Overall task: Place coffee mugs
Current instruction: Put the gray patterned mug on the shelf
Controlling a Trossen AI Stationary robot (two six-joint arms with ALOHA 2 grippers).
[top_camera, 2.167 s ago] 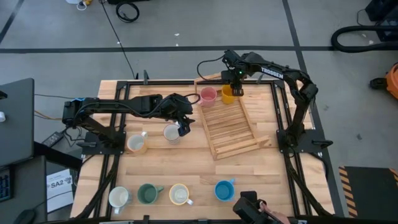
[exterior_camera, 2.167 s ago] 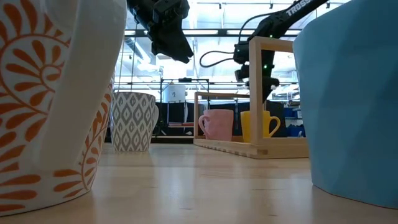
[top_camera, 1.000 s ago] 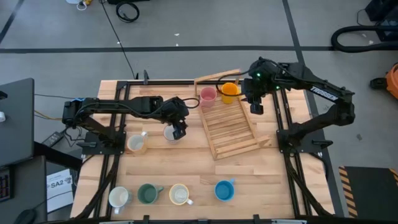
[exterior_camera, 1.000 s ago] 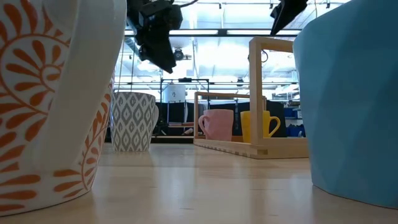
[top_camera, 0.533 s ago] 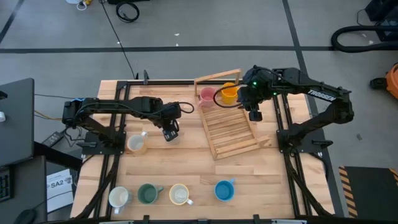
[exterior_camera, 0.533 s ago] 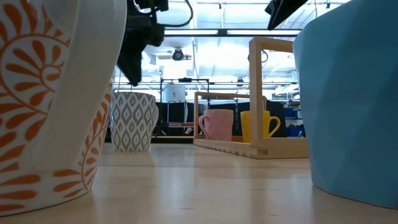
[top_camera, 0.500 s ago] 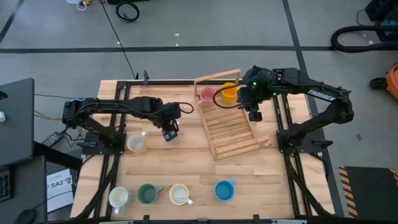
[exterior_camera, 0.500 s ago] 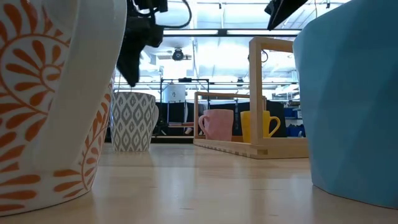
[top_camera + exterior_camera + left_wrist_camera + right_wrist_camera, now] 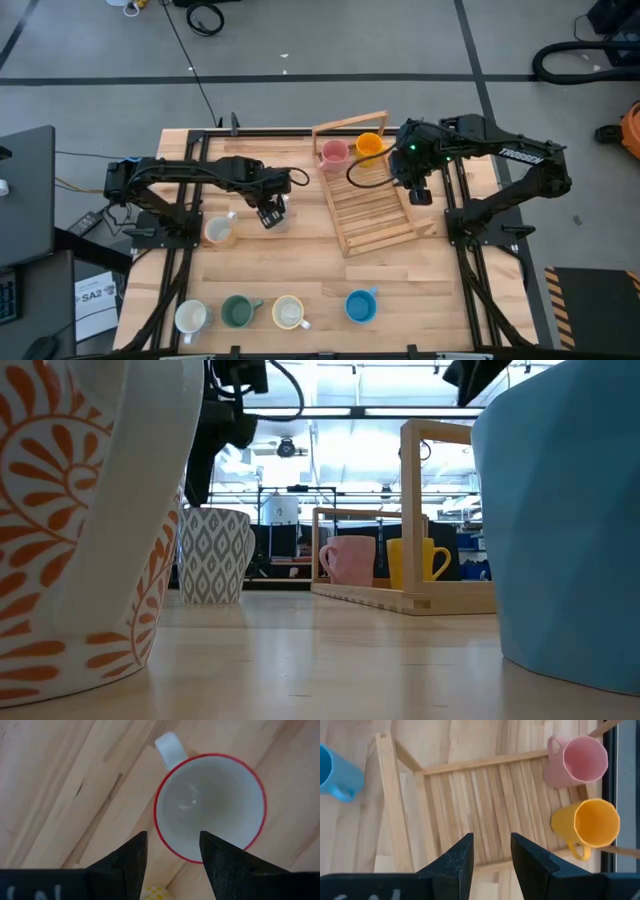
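Eight mugs are on your worktop (image 9: 330,270), a light wood slab with a black frame. Biggest thing on it is the slatted wooden rack (image 9: 368,205), sitting toward the far edge, right of centre. Your right arm reaches in from the right edge; the right gripper (image 9: 420,195) hangs over the rack's right side, fingers released, a small gap between them, gripping nothing. Your left arm stretches in from the left edge; the left gripper (image 9: 268,214) sits right over the red-rimmed white mug (image 9: 210,807), fingers spread, one fingertip (image 9: 131,852) outside the rim and the other over the mug's inside, not clenched on it. That mug stands upright on the bare wood left of the rack, handle pointing away from the fingers. Pink mug (image 9: 333,153) and orange mug (image 9: 369,146) stand side by side, close together, at the far end of the rack, both upright. Cream mug with orange pattern (image 9: 219,231) stands near the left edge, just beside the left gripper's mug. Along the near edge you have a row: white mug (image 9: 190,318) nearest the left corner, then green mug (image 9: 238,312), then cream mug (image 9: 288,313), then blue mug (image 9: 359,305) a bit apart to the right. All open side up.
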